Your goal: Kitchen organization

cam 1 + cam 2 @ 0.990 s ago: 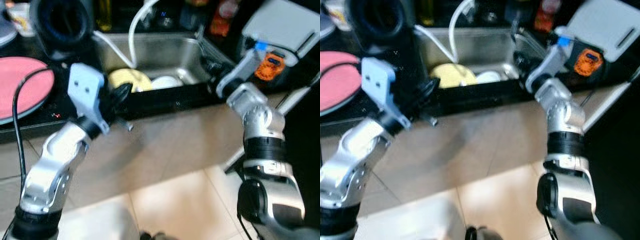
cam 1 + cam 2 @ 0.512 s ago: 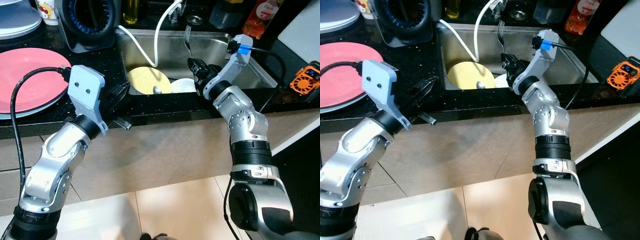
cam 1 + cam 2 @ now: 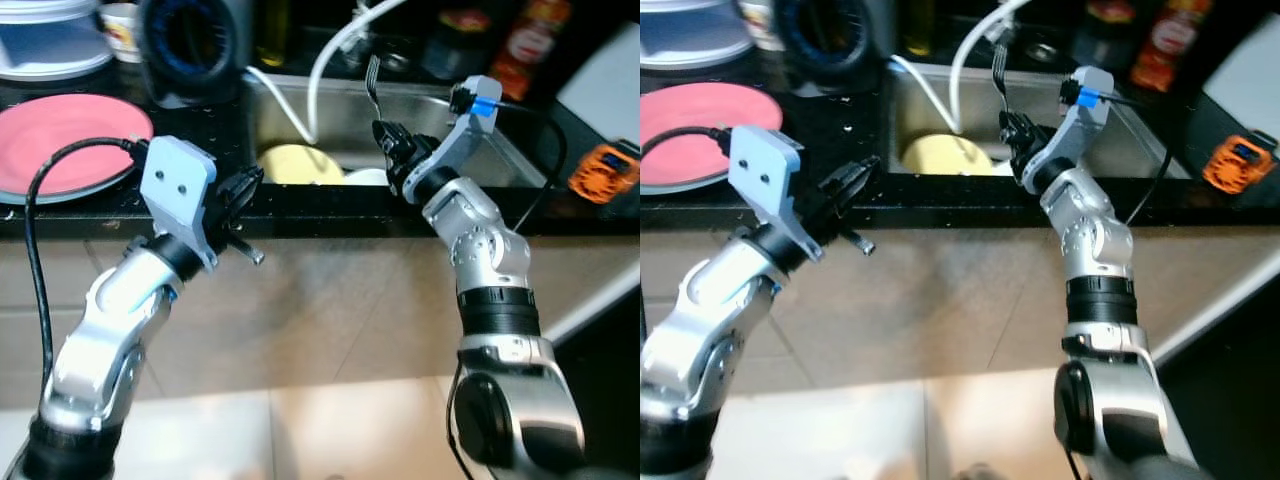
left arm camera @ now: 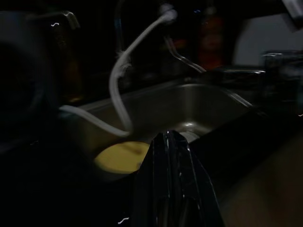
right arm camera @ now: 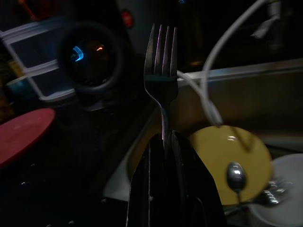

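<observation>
My right gripper (image 3: pixel 388 143) is shut on a metal fork (image 3: pixel 372 80), held upright with its tines up above the steel sink (image 3: pixel 430 105); the fork (image 5: pixel 161 71) rises straight from the shut fingers. In the sink lie a yellow plate (image 3: pixel 290 163), a white dish (image 3: pixel 368 177) and a spoon (image 5: pixel 235 176) across the yellow plate (image 5: pixel 236 161). My left gripper (image 3: pixel 245 190) is shut and empty at the counter's front edge, left of the sink. A pink plate (image 3: pixel 65 145) lies on the black counter at the left.
A white hose (image 3: pixel 335 50) arcs from the tap into the sink. A dark round appliance (image 3: pixel 195 40) stands at the back of the counter, a white drawer unit at the far left. Bottles (image 3: pixel 525 40) line the back. An orange tool (image 3: pixel 602 170) lies at the right.
The camera steadied after blur and now sits lower, facing the counter's front. My right gripper came over the sink holding the fork upright. The left arm has moved a short way.
</observation>
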Robot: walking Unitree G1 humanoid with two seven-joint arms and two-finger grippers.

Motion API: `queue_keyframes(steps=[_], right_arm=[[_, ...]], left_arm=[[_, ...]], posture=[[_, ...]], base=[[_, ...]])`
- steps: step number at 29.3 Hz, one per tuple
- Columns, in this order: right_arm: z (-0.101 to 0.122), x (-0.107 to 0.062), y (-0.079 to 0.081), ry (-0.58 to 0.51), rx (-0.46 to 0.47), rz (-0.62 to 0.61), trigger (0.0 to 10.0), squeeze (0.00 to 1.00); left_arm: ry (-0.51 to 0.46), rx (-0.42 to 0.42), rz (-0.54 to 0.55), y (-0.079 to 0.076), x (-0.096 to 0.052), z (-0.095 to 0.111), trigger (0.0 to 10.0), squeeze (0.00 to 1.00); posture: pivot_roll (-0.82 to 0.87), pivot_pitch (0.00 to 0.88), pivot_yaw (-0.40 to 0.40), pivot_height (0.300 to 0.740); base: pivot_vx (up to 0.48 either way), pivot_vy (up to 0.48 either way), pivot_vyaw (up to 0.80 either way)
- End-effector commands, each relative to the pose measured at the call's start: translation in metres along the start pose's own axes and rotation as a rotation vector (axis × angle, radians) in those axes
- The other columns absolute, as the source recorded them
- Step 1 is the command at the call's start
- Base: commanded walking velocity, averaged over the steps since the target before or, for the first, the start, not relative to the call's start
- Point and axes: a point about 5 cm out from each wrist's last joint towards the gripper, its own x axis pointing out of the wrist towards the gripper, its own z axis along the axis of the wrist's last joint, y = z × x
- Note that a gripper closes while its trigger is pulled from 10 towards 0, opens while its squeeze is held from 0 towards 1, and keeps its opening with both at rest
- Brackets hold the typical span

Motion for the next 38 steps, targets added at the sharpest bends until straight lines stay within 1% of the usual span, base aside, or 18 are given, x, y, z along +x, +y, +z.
queue_keyframes(steps=[1, 3, 10, 17, 19, 21, 23, 24, 25, 26, 27, 34, 38], right_arm=[[0.007, -0.003, -0.001, -0.037, -0.020, 0.010, 10.0, 0.00], [0.007, -0.004, 0.000, -0.038, -0.038, 0.021, 10.0, 0.00], [0.007, -0.005, 0.001, -0.030, -0.069, 0.040, 10.0, 0.00], [0.006, -0.003, 0.001, -0.028, -0.062, 0.025, 10.0, 0.00], [0.006, -0.002, 0.000, -0.034, -0.063, 0.003, 10.0, 0.00], [0.005, -0.001, -0.002, -0.035, -0.051, -0.021, 10.0, 0.00], [0.005, -0.002, -0.002, -0.037, -0.048, -0.024, 10.0, 0.00], [0.004, -0.002, -0.002, -0.037, -0.046, -0.027, 10.0, 0.00], [0.003, -0.003, -0.002, -0.035, -0.047, -0.028, 10.0, 0.00], [0.003, -0.003, -0.002, -0.035, -0.047, -0.028, 10.0, 0.00], [0.001, -0.004, -0.003, -0.030, -0.044, -0.025, 10.0, 0.00], [0.000, -0.005, -0.003, -0.026, -0.044, -0.027, 10.0, 0.00], [0.000, -0.005, -0.004, -0.029, -0.041, -0.028, 10.0, 0.00]], left_arm=[[-0.002, 0.005, -0.016, -0.003, 0.001, 0.000, 10.0, 0.00], [-0.003, 0.005, -0.018, -0.004, 0.001, 0.000, 10.0, 0.00], [-0.001, 0.004, -0.023, -0.005, 0.000, -0.001, 10.0, 0.00], [0.019, 0.003, -0.019, -0.006, -0.003, -0.006, 10.0, 0.00], [0.035, -0.010, -0.030, -0.007, -0.007, -0.010, 10.0, 0.00], [0.057, -0.026, -0.064, -0.012, -0.014, -0.016, 10.0, 0.00], [0.071, -0.033, -0.069, -0.014, -0.017, -0.020, 10.0, 0.00], [0.090, -0.034, -0.079, -0.016, -0.022, -0.025, 10.0, 0.00], [0.090, -0.040, -0.076, -0.016, -0.024, -0.025, 10.0, 0.00], [0.090, -0.040, -0.076, -0.016, -0.024, -0.025, 10.0, 0.00], [0.095, -0.039, -0.052, -0.012, -0.026, -0.026, 10.0, 0.00], [0.081, -0.052, -0.038, -0.010, -0.024, -0.025, 10.0, 0.00], [0.085, -0.051, -0.081, -0.017, -0.025, -0.027, 10.0, 0.00]], posture=[[0.19, 0.079, -0.132, 0.740], [0.19, 0.079, -0.131, 0.740], [0.19, 0.084, -0.130, 0.740], [0.20, 0.088, -0.132, 0.740], [0.20, 0.089, -0.134, 0.740], [0.20, 0.090, -0.132, 0.740], [0.20, 0.089, -0.132, 0.740], [0.20, 0.089, -0.133, 0.740], [0.20, 0.091, -0.133, 0.740], [0.20, 0.091, -0.133, 0.740], [0.20, 0.091, -0.133, 0.740], [0.20, 0.090, -0.135, 0.740], [0.20, 0.090, -0.135, 0.740]], base=[[0.000, 0.000, 0.00], [0.000, 0.000, 0.27], [0.000, 0.000, 0.79], [0.000, 0.000, 0.79], [0.000, 0.000, 0.79], [0.000, 0.000, 0.00], [0.000, 0.000, 0.00], [0.000, 0.000, 0.00], [0.349, 0.000, 0.00], [0.349, 0.000, 0.00], [0.480, 0.000, 0.00], [0.454, 0.000, 0.00], [0.000, 0.000, 0.00]])
